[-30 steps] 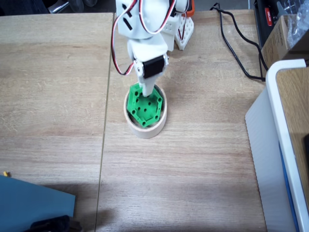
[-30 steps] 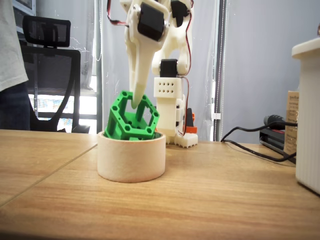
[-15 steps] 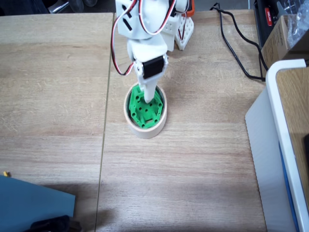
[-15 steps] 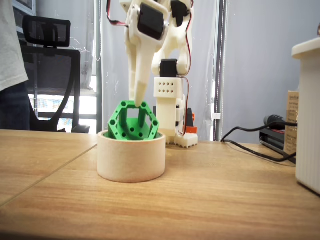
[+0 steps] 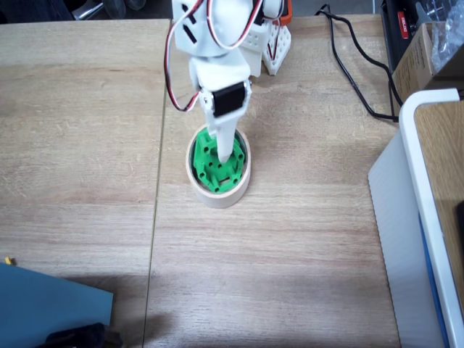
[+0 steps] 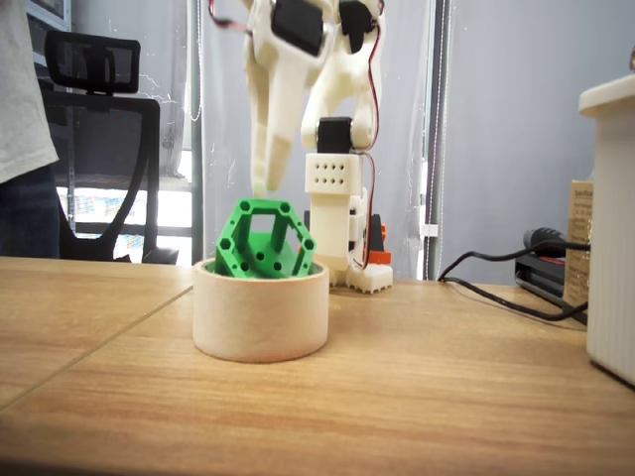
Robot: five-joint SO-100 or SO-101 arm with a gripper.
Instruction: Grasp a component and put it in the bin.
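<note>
Component (image 6: 264,240) sits inside the bin (image 6: 260,309), its upper part above the rim; the gripper (image 6: 262,184) hangs just over it, holding nothing. The jaws stand part open.

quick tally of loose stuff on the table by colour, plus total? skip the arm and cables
Green: 1, the component, sitting in the bin
Beige: 1, the bin, a tape roll
White-edged: 1, the large box at the right edge of the top-down fixed view
Blue: 1, a flat blue object at the lower left corner
Yellow: 1, a small piece at the left edge
Brown: 1, the cardboard box at the upper right
Total: at least 6
</note>
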